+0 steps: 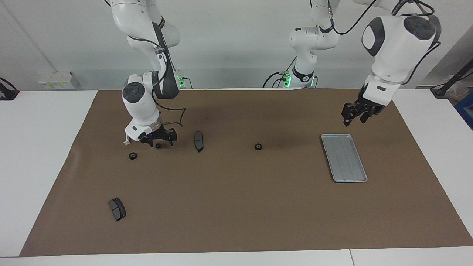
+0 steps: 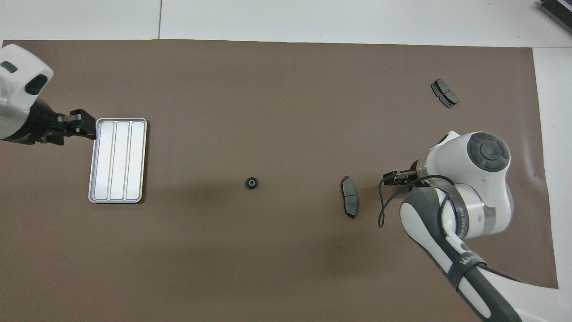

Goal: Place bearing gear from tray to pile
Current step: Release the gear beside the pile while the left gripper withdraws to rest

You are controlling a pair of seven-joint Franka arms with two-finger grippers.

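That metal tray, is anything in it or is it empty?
Empty. The tray shows only its bare ridged floor in both views; the small dark gear lies out on the brown mat, apart from it.

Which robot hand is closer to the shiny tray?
Left. The left gripper hangs just off the tray at its robot-side end. The right gripper is down at the right arm's end.

Silver-grey ridged tray (image 1: pixel 344 158), brown mat (image 1: pixel 236 207)

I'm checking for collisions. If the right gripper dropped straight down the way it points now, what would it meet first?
Probably the small bearing gear lying on the brown mat just beneath the open right gripper, between its fingers. How much gap is left above it is unclear.
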